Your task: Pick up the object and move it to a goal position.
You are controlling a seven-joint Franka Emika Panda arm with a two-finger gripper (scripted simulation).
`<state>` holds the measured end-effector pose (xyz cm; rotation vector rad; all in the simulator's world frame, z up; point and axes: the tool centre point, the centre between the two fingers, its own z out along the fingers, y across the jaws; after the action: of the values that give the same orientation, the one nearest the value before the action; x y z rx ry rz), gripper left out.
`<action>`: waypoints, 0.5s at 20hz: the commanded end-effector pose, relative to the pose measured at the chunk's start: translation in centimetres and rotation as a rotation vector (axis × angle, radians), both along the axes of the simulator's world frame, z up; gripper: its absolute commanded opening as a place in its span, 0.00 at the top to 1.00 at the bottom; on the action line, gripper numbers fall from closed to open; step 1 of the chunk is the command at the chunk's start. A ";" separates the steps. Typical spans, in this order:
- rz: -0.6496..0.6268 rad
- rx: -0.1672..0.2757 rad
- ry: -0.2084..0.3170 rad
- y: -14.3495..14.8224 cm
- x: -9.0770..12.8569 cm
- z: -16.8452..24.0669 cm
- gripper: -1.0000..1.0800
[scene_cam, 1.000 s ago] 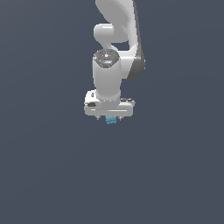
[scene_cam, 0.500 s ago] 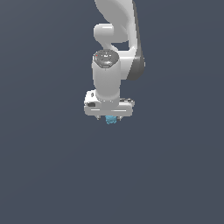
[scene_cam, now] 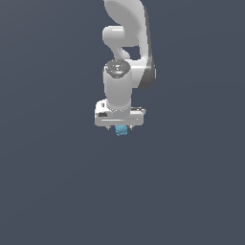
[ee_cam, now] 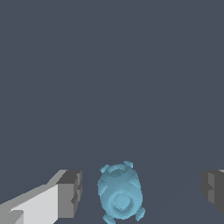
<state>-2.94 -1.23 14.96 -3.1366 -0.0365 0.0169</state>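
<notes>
My gripper spread wide, blue object between the fingers, nothing held.

Wrist view: the light-blue, bumpy object lies on the flat grey floor between my two fingertips, nearer one dark pad than the other, with clear floor showing on both sides of it. No contact with either pad. It is roundish and lumpy, with small knobs around its edge and a ringed face turned toward the camera. Exterior view: my white arm reaches straight down, the wrist block sits low, and a good part of the object shows just below my gripper. How high my fingertips sit above the floor, I cannot tell.
</notes>
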 end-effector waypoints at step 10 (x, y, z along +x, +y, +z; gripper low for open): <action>0.145 -0.003 -0.008 0.3 -5.8 -4.6 0.04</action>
<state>-7.99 -0.93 10.87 -3.1315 -0.2355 0.0074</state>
